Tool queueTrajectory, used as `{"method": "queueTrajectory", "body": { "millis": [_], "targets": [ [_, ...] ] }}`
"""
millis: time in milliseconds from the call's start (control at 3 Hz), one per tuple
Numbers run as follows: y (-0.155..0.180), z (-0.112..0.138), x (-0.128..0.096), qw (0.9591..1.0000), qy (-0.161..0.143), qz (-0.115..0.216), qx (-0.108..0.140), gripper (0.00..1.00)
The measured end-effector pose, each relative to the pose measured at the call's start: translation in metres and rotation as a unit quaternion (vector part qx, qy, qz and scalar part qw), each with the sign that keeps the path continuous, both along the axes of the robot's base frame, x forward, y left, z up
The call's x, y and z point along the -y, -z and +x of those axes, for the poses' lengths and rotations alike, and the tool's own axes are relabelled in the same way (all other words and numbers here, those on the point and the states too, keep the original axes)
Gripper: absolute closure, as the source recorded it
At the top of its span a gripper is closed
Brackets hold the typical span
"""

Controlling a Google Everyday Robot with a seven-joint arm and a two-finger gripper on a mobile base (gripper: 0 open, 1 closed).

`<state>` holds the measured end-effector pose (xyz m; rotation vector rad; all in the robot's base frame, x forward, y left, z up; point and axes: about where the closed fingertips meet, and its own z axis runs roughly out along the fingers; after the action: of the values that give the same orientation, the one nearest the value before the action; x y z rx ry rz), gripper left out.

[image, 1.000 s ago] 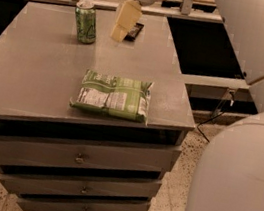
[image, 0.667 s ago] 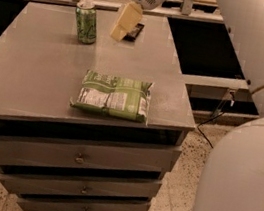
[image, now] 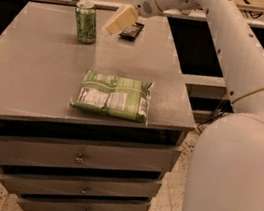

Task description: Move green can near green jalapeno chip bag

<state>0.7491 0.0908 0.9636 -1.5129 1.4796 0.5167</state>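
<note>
The green can [image: 86,21] stands upright at the far left of the grey cabinet top [image: 36,70]. The green jalapeno chip bag [image: 113,95] lies flat near the front right edge, well apart from the can. My gripper [image: 120,19] hangs above the far middle of the top, a little to the right of the can and about level with its upper half. It touches nothing. The white arm reaches in from the upper right.
A small dark flat packet [image: 131,30] lies at the far edge, just right of the gripper. The cabinet has several drawers [image: 79,158] below. Railings and a dark gap lie behind the cabinet. The robot's white body [image: 234,186] fills the right side.
The gripper has shifted slightly left, toward the can. The can, the bag and the packet have not moved.
</note>
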Motion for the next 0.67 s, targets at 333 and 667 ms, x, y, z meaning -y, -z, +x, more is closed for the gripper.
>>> {"method": "queueTrajectory", "body": {
  "millis": [333, 667],
  "targets": [
    [0.015, 0.027, -0.017, 0.9991, 0.006, 0.036, -0.024, 0.00],
    [0.028, 0.045, -0.036, 0.9969, 0.008, 0.059, -0.051, 0.00]
  ]
}}
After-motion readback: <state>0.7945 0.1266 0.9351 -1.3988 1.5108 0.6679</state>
